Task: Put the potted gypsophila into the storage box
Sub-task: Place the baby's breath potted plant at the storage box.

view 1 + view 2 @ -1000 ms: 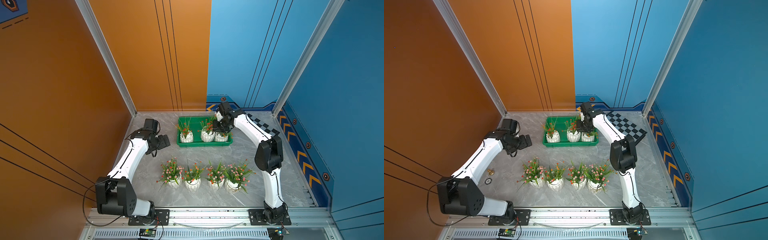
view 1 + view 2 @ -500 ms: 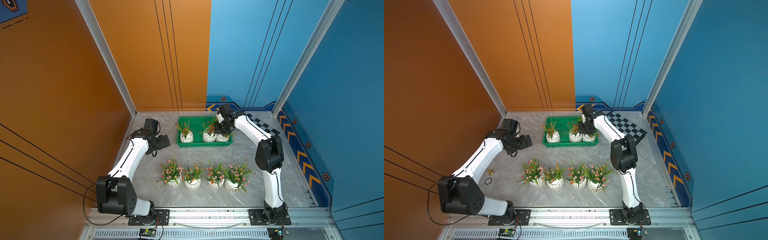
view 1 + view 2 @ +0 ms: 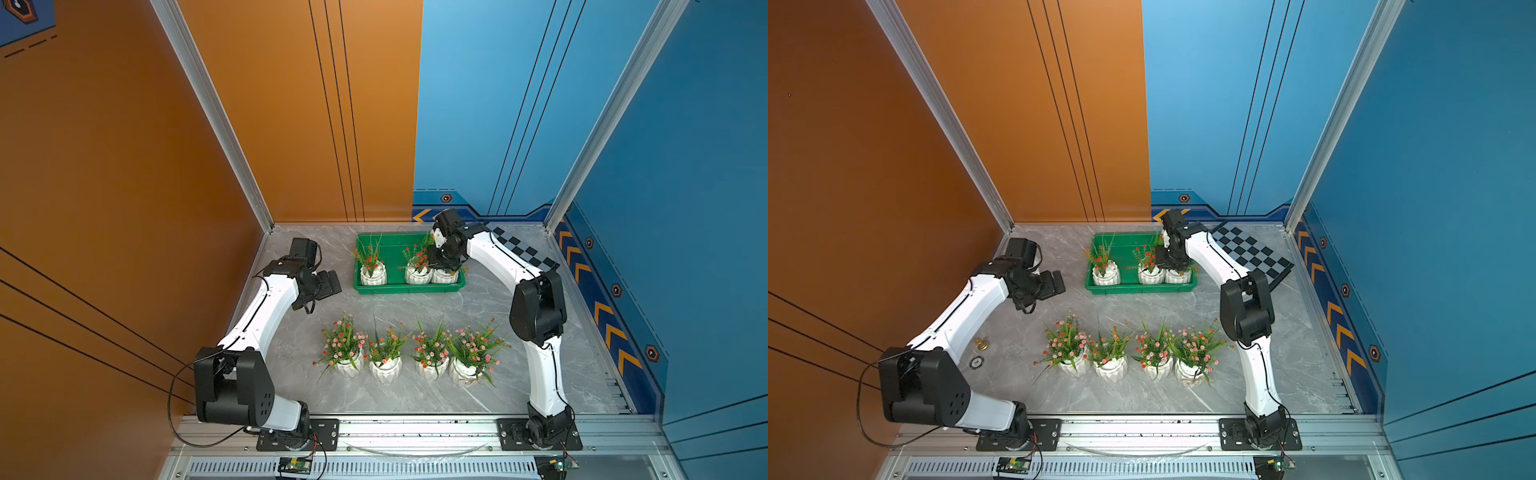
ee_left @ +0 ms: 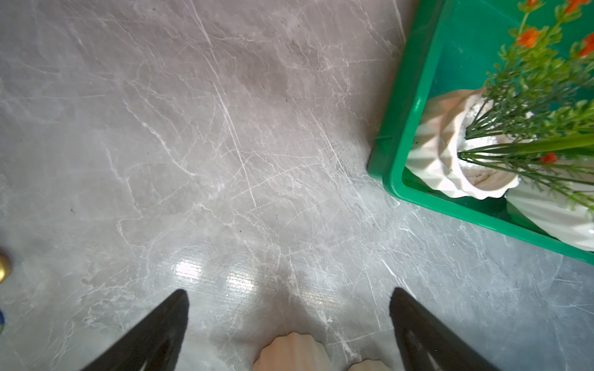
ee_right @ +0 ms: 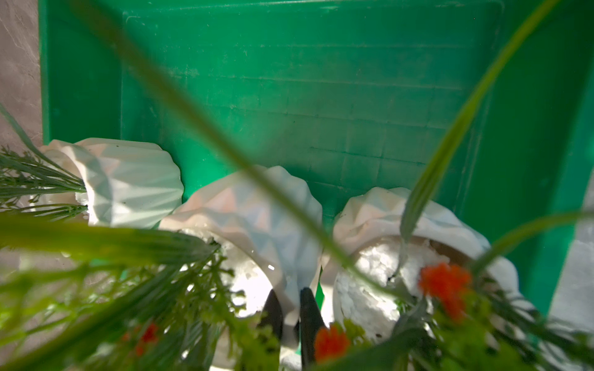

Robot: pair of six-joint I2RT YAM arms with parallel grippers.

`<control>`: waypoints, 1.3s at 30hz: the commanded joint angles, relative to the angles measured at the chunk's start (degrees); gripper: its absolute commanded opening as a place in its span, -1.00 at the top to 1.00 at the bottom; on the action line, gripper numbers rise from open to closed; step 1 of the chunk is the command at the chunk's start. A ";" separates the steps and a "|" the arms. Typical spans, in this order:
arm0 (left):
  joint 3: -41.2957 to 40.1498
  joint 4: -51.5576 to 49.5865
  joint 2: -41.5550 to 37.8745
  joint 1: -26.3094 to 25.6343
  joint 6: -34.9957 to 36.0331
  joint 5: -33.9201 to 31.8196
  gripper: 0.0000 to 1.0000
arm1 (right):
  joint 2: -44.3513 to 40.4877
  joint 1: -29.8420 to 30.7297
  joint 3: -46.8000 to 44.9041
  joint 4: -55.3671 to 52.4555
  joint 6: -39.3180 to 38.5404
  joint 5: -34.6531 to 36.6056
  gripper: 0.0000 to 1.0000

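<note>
Pinching one potted gypsophila point(image 5: 244, 208) by its thin rigid rim, right gripper point(image 5: 289, 292) is clenched, left gripper point(image 4: 289, 290) splayed empty; pot likely light, brittle; sprigs too floppy.

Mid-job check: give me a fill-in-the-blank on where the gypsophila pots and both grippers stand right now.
The storage box holds ___ potted gypsophila.
Another ___ stand in a row on the table, outside the box.
The right gripper is shut on the rim of the ___ potted gypsophila in the box.
The left gripper hangs ___ and empty over the table.
Missing words: three; four; middle; open.
</note>
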 commanded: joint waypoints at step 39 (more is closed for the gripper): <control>-7.68 -10.02 -15.73 8.51 0.84 2.51 -0.97 | -14.12 3.10 -3.11 -3.08 -0.70 4.91 0.00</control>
